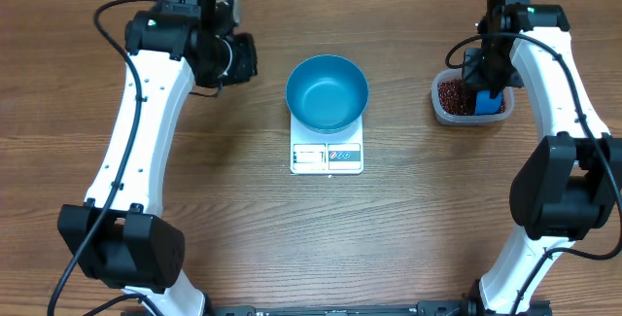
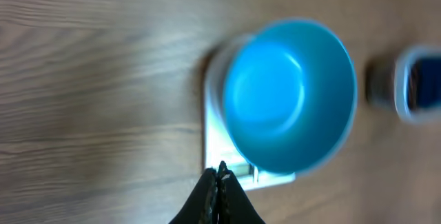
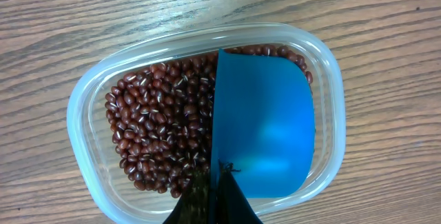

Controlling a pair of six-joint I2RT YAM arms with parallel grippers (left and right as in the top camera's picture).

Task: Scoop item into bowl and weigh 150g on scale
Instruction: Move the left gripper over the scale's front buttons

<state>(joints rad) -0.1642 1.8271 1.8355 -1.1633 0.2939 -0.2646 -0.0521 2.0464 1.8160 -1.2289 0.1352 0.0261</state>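
Note:
The bright blue bowl (image 1: 327, 92) (image 2: 289, 93) stands empty on the white scale (image 1: 327, 158) (image 2: 217, 145) at mid-table. At the right, a clear tub (image 1: 439, 108) (image 3: 77, 110) holds the item, dark red-brown beans (image 1: 450, 93) (image 3: 158, 127). My right gripper (image 1: 483, 90) (image 3: 220, 172) hangs over the tub, shut on a small blue scoop (image 1: 489, 101) (image 3: 265, 127) that sits inside the tub on its right side, beside the beans. My left gripper (image 1: 248, 60) (image 2: 219, 172) is shut and holds nothing, left of the bowl and apart from it.
The bare wooden table (image 1: 389, 238) stretches in front of the scale. The display strip of the scale (image 1: 327, 156) faces the table's near edge. Both arm bases stand at the near corners.

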